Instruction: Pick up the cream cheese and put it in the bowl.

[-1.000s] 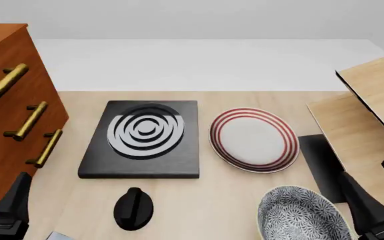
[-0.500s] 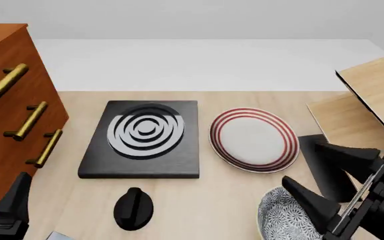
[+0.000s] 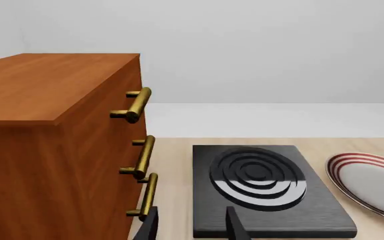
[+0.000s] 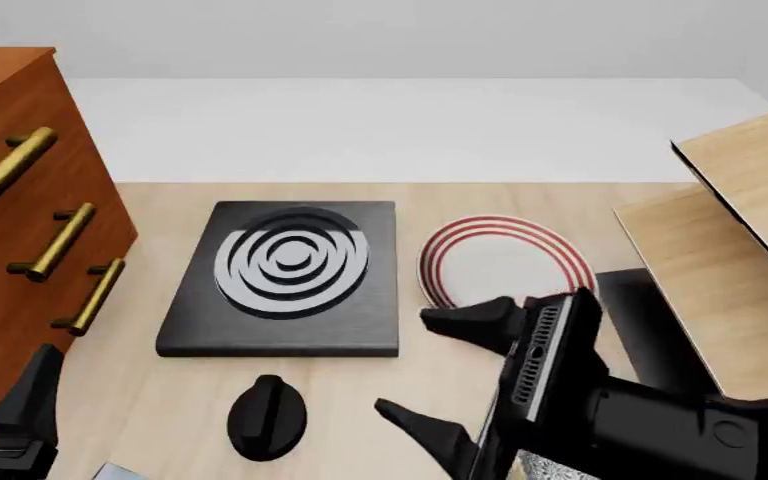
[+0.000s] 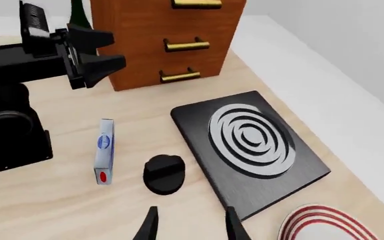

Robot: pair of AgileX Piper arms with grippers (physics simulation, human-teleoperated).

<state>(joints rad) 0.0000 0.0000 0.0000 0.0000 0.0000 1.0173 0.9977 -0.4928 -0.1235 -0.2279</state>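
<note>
The cream cheese (image 5: pixel 104 150), a small white-and-pale-blue carton, lies flat on the table near the left arm's base, beside the black knob (image 5: pixel 163 173). Only its corner shows at the bottom left of the front view (image 4: pixel 116 471). The bowl is hidden under my right arm in the front view. My right gripper (image 4: pixel 447 377) is open and empty, pointing left over the table in front of the red-ringed plate (image 4: pixel 471 262); its fingers (image 5: pixel 148 226) show in the right wrist view. My left gripper (image 3: pixel 192 227) is open and empty beside the cabinet, and also shows in the right wrist view (image 5: pixel 108 50).
A black stove plate with ring burner (image 4: pixel 284 275) sits mid-table, its knob (image 4: pixel 267 415) in front. A wooden cabinet with brass handles (image 4: pixel 11 220) stands at the left. Wooden boards (image 4: pixel 731 230) and a dark mat (image 4: pixel 638 310) lie at the right.
My right arm has swung left from the right edge, across the bowl, which it now covers. Its open gripper now points left. The left arm has not moved.
</note>
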